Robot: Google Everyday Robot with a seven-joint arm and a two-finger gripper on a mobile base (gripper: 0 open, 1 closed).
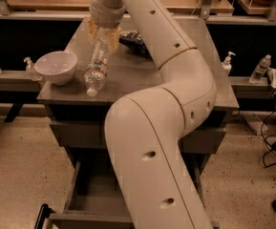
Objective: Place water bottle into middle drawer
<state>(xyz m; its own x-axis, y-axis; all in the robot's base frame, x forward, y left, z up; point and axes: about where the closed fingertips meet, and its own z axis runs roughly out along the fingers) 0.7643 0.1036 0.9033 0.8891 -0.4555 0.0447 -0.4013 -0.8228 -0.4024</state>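
Grip first: my gripper (104,36) sits in the upper left of the frame, its pale fingers (93,32) pinching the base end of the bottle (97,67). The bottle slants away from them toward the lower left, white cap lowest and near the front edge of the cabinet top (132,75). I cannot tell whether the cap touches the surface. I judge the hold is at the base because that end lay nearest my reach, and it leaves the cap end free to swing.

The bowl (56,66) stands just left of the bottle, close enough that a careless swing could knock it. Nothing shows inside it. A dark bag (136,43) lies just right of my gripper, partly behind my arm (175,104).

The drawer (92,194) stands pulled out at the bottom of the frame, well below the bottle. Its visible floor holds nothing, though my arm hides its right side. The bottle is not yet in it.
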